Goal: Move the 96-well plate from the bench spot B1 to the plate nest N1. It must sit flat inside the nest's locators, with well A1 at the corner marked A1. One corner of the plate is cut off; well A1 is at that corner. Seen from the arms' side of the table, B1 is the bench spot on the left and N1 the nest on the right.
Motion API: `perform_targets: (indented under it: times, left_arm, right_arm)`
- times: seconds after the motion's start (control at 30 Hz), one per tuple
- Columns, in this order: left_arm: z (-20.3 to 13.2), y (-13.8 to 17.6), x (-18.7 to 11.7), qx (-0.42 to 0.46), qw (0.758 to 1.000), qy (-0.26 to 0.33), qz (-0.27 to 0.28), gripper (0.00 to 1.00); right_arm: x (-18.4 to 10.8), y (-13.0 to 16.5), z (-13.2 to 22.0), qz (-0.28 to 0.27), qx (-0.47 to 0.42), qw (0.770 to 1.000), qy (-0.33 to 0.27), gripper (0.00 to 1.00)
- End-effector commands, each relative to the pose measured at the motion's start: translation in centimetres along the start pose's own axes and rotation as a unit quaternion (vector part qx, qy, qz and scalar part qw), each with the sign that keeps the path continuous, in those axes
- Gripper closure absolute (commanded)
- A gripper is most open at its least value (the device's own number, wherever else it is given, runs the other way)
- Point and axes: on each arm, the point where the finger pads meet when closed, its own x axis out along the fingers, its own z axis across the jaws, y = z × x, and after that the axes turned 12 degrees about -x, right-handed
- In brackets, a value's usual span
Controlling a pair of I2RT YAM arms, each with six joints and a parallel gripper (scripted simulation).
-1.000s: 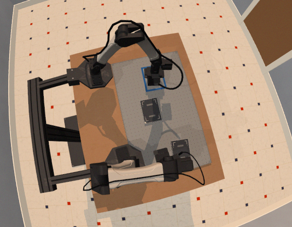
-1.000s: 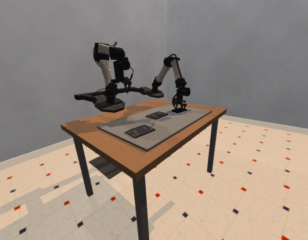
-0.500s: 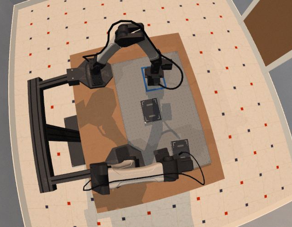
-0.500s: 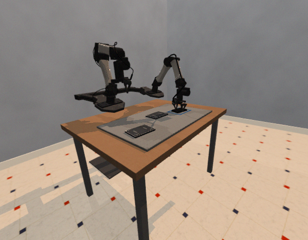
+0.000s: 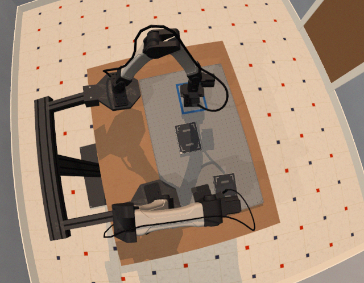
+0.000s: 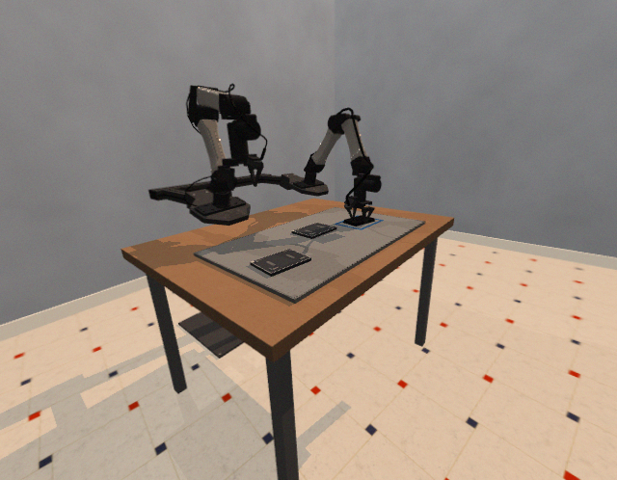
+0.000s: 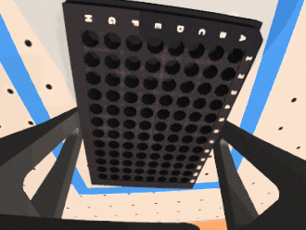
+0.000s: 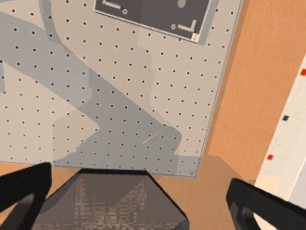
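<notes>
The dark 96-well plate (image 5: 187, 102) (image 6: 357, 221) (image 7: 148, 99) lies flat inside the blue outline (image 5: 179, 100) (image 7: 262, 83) of the bench spot. Its cut corner, at A1, is upper right in the left wrist view. My left gripper (image 6: 361, 212) (image 7: 151, 119) is over it, shut on its two long sides. My right gripper (image 6: 254, 180) (image 8: 144, 180) is open and empty, high above the table. A dark nest (image 5: 188, 137) (image 6: 313, 230) sits mid-mat. Another nest (image 5: 224, 179) (image 6: 281, 261) (image 8: 153, 11) sits at the right end, partly under the right arm in the top view.
A grey perforated mat (image 5: 159, 106) (image 6: 320, 285) (image 8: 28, 139) lies on the brown table (image 5: 267, 209) (image 6: 221, 279). Both nests have raised corner locators and a pale mark at one corner. The middle nest stands between the plate and the right-end nest.
</notes>
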Motion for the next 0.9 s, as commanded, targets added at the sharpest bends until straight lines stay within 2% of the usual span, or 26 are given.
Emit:
perform_targets:
  times: [0.0,0.87]
  left_arm:
    - [0.4,-0.1,-0.3,0.0,1.0,-0.009,-0.003,1.0]
    - [1.2,-0.3,-4.9,-0.002,1.0,-0.025,-0.005,1.0]
  right_arm:
    - [0.8,0.9,0.3,0.017,0.001,1.0,-0.009,0.0]
    - [0.8,0.9,0.3,0.017,0.001,1.0,-0.009,0.0]
